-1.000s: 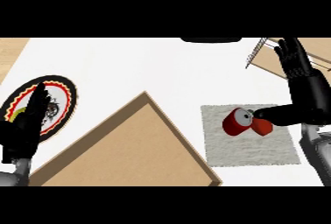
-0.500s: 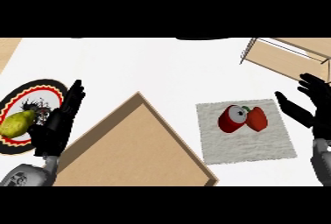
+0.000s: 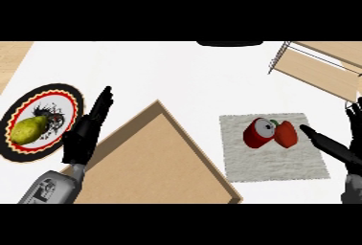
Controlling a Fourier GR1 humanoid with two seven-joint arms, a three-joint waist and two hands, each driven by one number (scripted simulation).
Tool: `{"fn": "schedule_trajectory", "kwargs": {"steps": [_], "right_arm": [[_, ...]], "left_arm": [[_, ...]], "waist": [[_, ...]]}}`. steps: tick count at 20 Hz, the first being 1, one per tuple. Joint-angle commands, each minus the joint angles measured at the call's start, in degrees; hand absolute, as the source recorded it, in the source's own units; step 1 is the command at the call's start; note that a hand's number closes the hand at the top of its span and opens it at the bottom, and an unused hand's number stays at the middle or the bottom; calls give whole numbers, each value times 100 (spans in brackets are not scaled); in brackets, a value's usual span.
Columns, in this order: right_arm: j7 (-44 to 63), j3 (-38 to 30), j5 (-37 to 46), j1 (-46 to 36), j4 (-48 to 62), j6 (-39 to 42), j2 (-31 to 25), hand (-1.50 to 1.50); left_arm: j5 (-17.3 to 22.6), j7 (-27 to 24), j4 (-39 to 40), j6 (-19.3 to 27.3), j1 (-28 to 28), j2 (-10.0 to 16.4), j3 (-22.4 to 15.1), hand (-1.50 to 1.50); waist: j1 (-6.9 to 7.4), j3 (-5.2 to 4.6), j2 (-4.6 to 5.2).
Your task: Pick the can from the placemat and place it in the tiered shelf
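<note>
At the right edge of the frame, the right robot hand (image 3: 339, 151) is spread and holds nothing. One digit stretches toward the red pepper (image 3: 260, 133) without touching it, a pose that looks set for a side grasp. The can stands upright on the grey placemat (image 3: 283, 165), right of centre. The tiered shelf (image 3: 318, 69) stands at upper right. At far left, the left robot hand (image 3: 83, 139) rests, fingers straight, beside a plate (image 3: 14, 153) bearing a pear (image 3: 28, 130).

At lower left, forearm (image 3: 50, 187) angled up to left hand (image 3: 83, 136), open, fingers straight, pointing up-right. At right edge, right hand (image 3: 338, 149) open, fingers spread.
</note>
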Motion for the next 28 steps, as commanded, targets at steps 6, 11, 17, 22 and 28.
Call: {"fn": "schedule_trajectory", "kwargs": {"steps": [6,11,17,22,28], "right_arm": [[2510,870,697,91,-1682,459,-1364,-150],[3827,932,758,32,-2292,1198,-2358,-150],[5433,1688,1080,-446,-2776,2077,-3167,-150],[6950,2033,1333,-1224,-3318,2339,-3037,-150],[7434,2067,1947,-1389,-3401,2623,-2281,-150]], "left_arm": [[-61,83,275,-156,-316,-133,202,0],[-201,-53,76,-180,41,-142,90,0],[-233,254,-29,-198,-210,-185,93,0],[-343,18,86,-183,30,-396,149,0],[-487,398,-205,-470,-27,-349,476,0]], "waist": [[14,-23,-22],[57,-22,-23],[124,-22,-13],[135,-14,-7],[107,-7,-7]]}}
